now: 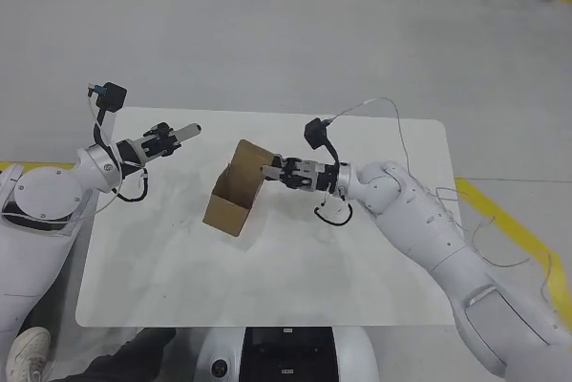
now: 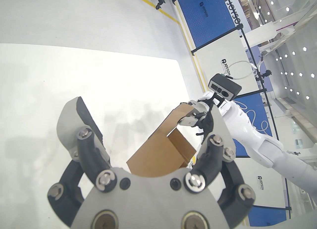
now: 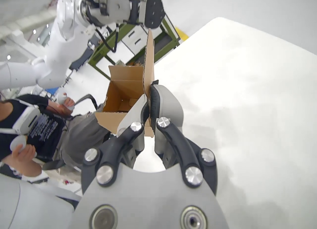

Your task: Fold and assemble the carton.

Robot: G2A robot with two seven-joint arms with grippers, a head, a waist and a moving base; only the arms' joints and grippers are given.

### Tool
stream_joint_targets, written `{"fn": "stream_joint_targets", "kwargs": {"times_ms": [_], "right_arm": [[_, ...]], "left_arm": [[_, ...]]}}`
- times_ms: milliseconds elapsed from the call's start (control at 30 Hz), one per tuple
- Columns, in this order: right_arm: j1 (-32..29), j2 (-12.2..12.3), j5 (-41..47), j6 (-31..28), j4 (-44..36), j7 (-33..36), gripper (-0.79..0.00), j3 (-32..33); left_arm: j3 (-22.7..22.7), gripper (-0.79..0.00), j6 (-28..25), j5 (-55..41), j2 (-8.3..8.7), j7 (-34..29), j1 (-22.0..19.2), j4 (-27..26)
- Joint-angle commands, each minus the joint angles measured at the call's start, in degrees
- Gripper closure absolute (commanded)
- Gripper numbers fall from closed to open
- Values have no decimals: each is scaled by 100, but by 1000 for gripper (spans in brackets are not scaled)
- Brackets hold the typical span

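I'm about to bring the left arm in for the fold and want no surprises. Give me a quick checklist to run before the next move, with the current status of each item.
1. Grip: the right end effector is shut on the flap of the carton. Ok.
2. Free hand: the left end effector is open and empty. Ok.
3. Clearance: the left end effector is off to the carton's side and not touching it. Ok.
4. Placement: the carton is within the bounds of the table, away from the edges. Ok.
5. Base resting flat: cannot tell.
6. Flaps folded shut: the mouth is open. Not ok.
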Motion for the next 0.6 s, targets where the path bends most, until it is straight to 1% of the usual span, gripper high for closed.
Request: {"fn": "stream_joint_targets", "kwargs": {"times_ms": [0,167,333,400,567], "right_arm": [[-395,140,74,365,-475,-72,0,297],[-1417,428,27,1230,-1695,-282,0,950],[-2230,586,40,1746,-2589,-440,0,1388],[-2380,611,58,1821,-2735,-474,0,1477],[-2380,611,58,1821,-2735,-474,0,1477]], "left_arm": [[0,-785,0,0,0,0,0,0],[0,-785,0,0,0,0,0,0],[0,-785,0,0,0,0,0,0],[0,-785,0,0,0,0,0,0],[0,-785,0,0,0,0,0,0]]}}
